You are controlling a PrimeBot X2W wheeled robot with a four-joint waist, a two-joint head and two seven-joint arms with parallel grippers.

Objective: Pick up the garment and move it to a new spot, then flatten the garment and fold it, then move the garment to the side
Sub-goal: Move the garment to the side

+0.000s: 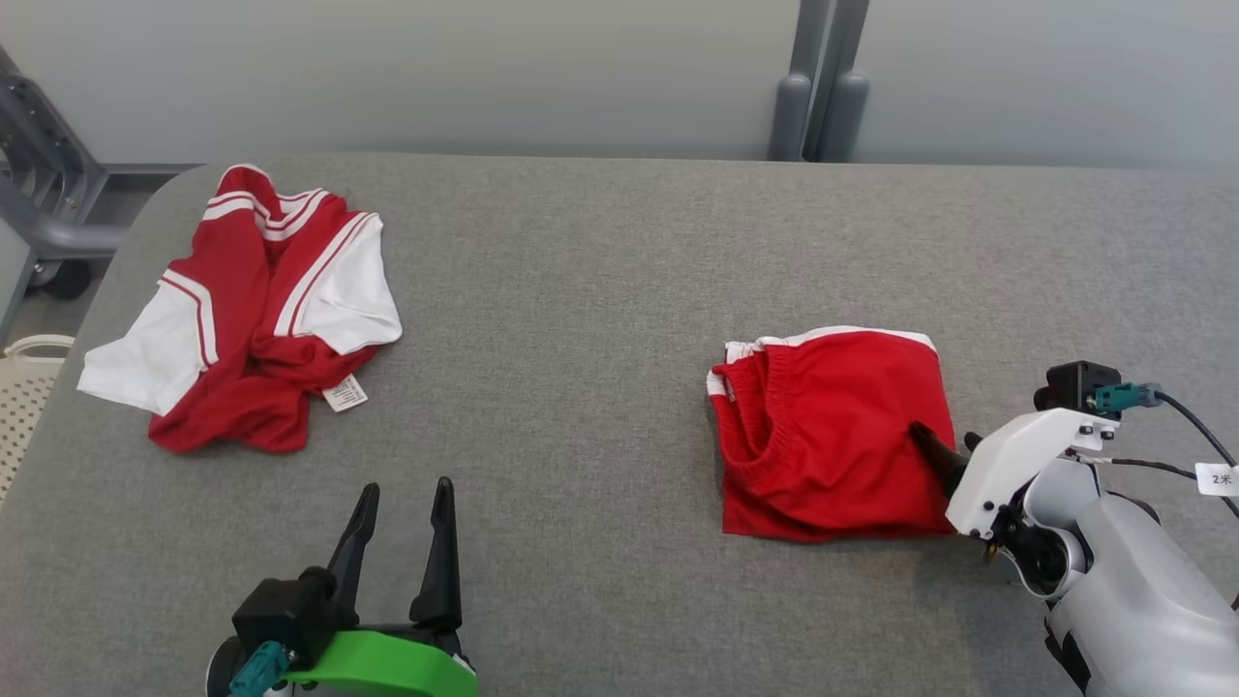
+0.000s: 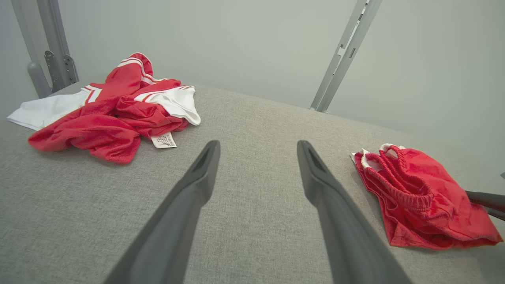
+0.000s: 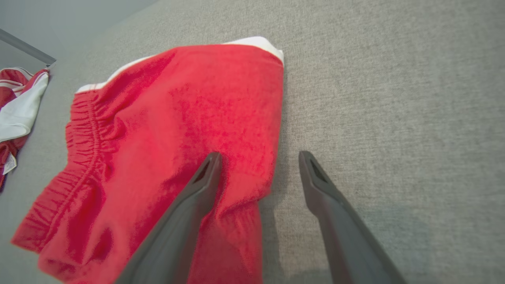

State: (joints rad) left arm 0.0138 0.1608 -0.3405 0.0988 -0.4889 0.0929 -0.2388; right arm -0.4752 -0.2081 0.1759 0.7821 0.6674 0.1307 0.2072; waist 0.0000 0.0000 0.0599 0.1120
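Observation:
Red shorts (image 1: 832,436) with a white trim lie folded on the right of the grey table (image 1: 600,290). My right gripper (image 1: 944,436) is open at their near right edge. In the right wrist view one finger (image 3: 197,197) lies over the red shorts (image 3: 169,138) and the other over bare cloth, so the open right gripper (image 3: 259,156) straddles the hem. A crumpled red and white shirt (image 1: 256,310) lies at the far left. My left gripper (image 1: 407,486) stands open and holds nothing near the front edge, pointing between shirt (image 2: 114,114) and shorts (image 2: 418,197); its fingers frame bare cloth.
A grey metal frame (image 1: 44,194) and a pale perforated basket (image 1: 24,387) stand off the table's left edge. A grey post (image 1: 818,97) rises behind the far edge against the wall. Bare table cloth lies between the two garments.

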